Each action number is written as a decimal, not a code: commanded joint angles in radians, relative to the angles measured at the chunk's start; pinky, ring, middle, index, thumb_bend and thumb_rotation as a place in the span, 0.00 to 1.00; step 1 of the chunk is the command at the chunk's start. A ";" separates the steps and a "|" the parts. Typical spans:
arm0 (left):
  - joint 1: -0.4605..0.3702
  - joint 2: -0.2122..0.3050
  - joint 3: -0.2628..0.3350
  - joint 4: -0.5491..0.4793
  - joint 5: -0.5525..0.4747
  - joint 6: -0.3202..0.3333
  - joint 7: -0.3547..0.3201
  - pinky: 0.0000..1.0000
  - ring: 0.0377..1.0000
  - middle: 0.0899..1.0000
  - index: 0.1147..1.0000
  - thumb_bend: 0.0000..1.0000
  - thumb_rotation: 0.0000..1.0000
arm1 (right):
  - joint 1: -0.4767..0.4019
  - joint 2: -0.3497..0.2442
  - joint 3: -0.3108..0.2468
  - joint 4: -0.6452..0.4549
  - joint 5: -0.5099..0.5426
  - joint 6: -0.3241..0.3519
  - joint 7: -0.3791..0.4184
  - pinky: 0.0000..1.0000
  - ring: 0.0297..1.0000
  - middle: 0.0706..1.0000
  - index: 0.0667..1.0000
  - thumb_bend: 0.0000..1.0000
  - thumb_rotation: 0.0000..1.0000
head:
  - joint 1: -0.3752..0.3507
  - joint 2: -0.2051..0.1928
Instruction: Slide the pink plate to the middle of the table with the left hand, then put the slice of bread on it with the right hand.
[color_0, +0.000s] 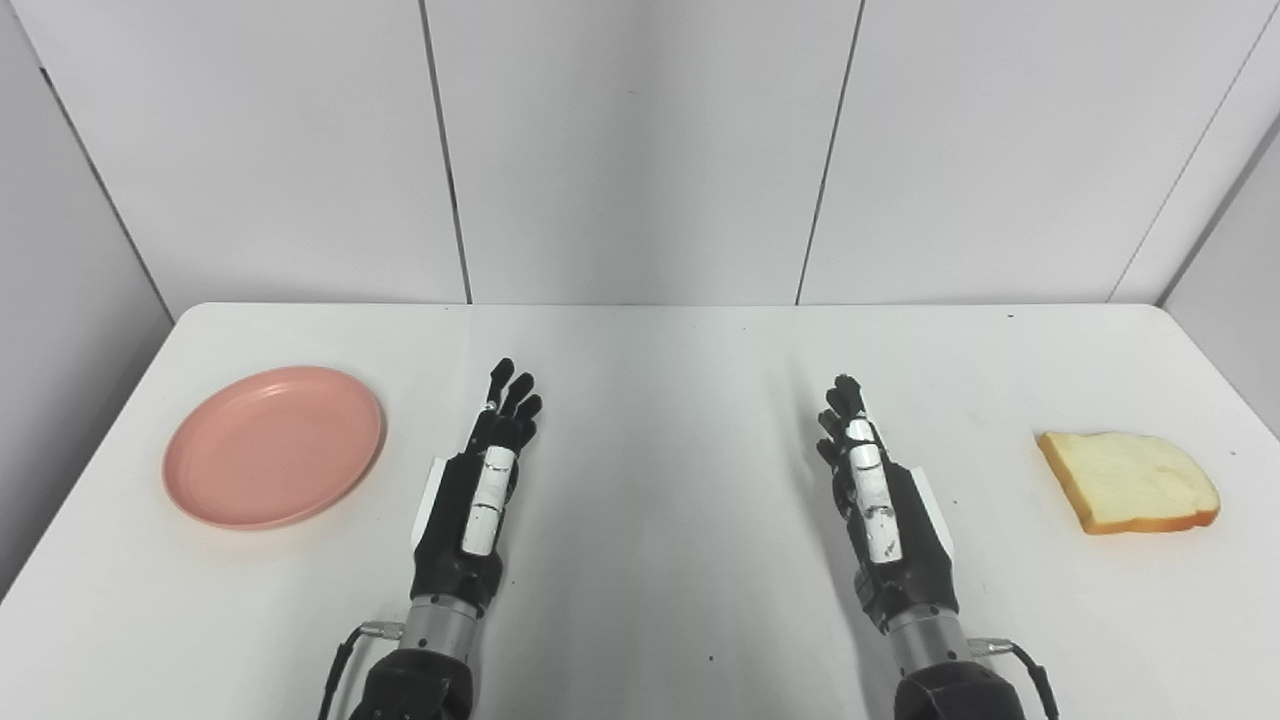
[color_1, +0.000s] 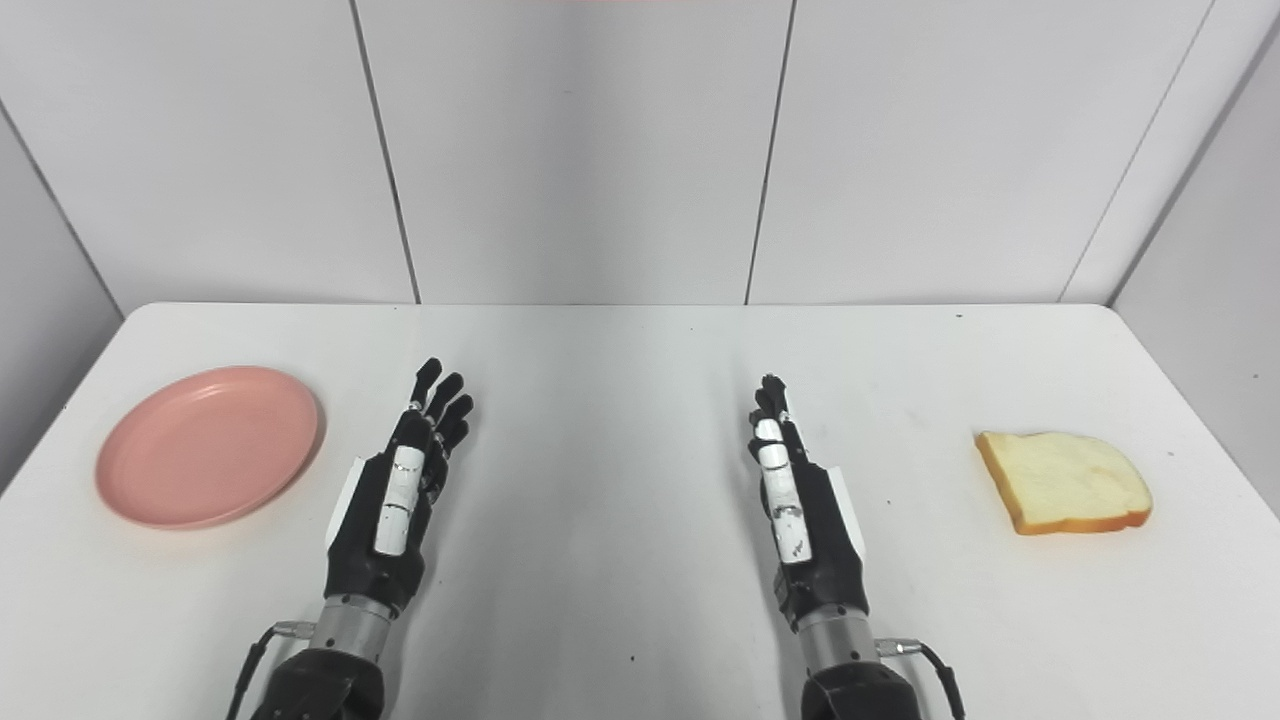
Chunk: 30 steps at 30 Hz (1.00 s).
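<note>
The pink plate (color_0: 273, 445) lies flat and empty at the left side of the white table (color_0: 660, 370). The slice of bread (color_0: 1128, 481) lies flat at the right side. My left hand (color_0: 485, 490) is open with fingers stretched forward, just right of the plate and apart from it. My right hand (color_0: 875, 495) is open too, held edge-up over the table, well left of the bread. Neither hand holds anything. The same layout shows in the right eye view, with the plate (color_1: 208, 444), the bread (color_1: 1063, 482) and both hands.
Grey wall panels (color_0: 640, 150) stand behind the table's far edge. Bare tabletop lies between the two hands.
</note>
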 joint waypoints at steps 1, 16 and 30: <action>-0.027 -0.012 -0.001 -0.029 -0.001 -0.017 0.004 0.96 0.95 0.96 0.96 0.73 0.92 | -0.026 0.002 0.000 -0.023 -0.001 -0.040 0.001 1.00 1.00 1.00 1.00 0.60 1.00 | 0.001 0.001; -0.024 -0.006 -0.004 -0.041 -0.004 -0.001 -0.004 0.98 0.96 0.97 0.97 0.73 0.92 | -0.025 0.004 0.000 -0.026 0.000 -0.033 -0.001 1.00 1.00 1.00 1.00 0.59 1.00 | 0.002 0.001; -0.033 -0.039 -0.022 0.011 0.046 -0.032 0.032 0.96 0.94 0.95 0.94 0.74 0.93 | -0.018 -0.026 -0.024 -0.022 0.049 -0.053 0.025 1.00 1.00 1.00 1.00 0.57 1.00 | 0.176 -0.028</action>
